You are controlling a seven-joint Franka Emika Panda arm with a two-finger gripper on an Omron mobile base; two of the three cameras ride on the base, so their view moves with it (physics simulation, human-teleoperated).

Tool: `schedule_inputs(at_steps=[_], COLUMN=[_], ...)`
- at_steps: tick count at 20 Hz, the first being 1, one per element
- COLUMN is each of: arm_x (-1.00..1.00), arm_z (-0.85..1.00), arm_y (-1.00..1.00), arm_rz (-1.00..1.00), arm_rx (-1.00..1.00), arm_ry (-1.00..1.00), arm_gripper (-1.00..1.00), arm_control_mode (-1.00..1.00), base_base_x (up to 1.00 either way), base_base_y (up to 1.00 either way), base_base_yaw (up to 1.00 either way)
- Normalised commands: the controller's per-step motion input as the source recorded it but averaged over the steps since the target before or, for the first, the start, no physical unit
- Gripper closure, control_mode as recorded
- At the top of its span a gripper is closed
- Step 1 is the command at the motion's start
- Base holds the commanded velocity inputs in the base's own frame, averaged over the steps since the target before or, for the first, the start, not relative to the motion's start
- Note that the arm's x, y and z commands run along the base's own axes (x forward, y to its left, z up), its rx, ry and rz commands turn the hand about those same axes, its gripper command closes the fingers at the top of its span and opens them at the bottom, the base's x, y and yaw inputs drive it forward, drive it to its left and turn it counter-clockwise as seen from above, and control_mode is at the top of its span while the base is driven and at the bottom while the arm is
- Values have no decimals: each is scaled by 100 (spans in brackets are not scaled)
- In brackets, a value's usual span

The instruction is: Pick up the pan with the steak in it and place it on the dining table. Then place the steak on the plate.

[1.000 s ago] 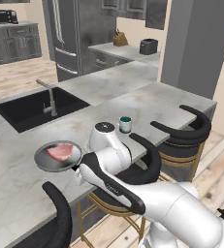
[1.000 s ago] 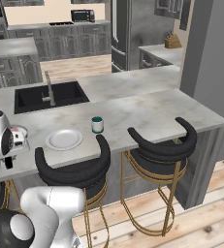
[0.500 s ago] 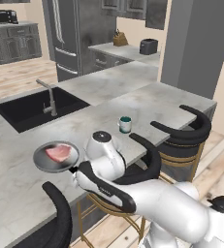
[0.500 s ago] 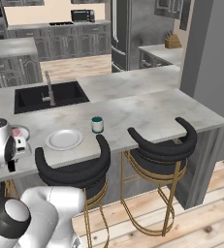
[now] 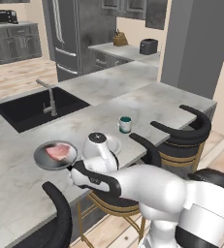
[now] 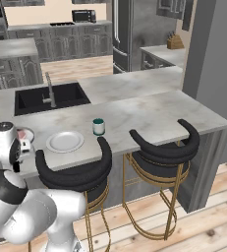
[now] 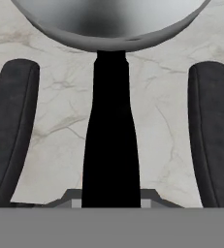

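My gripper (image 7: 111, 140) is pinched on the pan's black handle (image 7: 111, 145), which runs straight away from my hand between the two fingers (image 7: 11, 131) to the grey bowl of the pan (image 5: 55, 155). So the pan's long axis lies along my reach, bowl outward, handle toward me. The pan sits level over the table (image 5: 147, 104) near its front edge, short of the sink (image 5: 33, 109); whether it touches the marble I cannot tell. The steak (image 5: 57, 152) lies flat inside it. My arm stretches low and forward-left. The plate (image 6: 65, 141) and cup (image 6: 99, 126) sit to the right.
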Motion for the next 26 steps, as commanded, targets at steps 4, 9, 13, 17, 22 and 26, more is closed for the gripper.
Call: schedule_inputs(at_steps=[4, 9, 13, 17, 22, 26], arm_x=[-4, 0, 17, 29, 11, 0], arm_z=[-39, -26, -22, -25, -16, 0], arm_y=[11, 7, 3, 0, 1, 0], arm_rz=[0, 0, 0, 0, 0, 0], arm_rx=[0, 0, 0, 0, 0, 0], arm_ry=[0, 0, 0, 0, 0, 0], arm_gripper=[100, 100, 100, 100, 100, 100], arm_control_mode=[-100, -100, -100, -100, -100, -100], base_base_x=[0, 0, 0, 0, 0, 0], base_base_y=[0, 0, 0, 0, 0, 0], base_base_yaw=[0, 0, 0, 0, 0, 0])
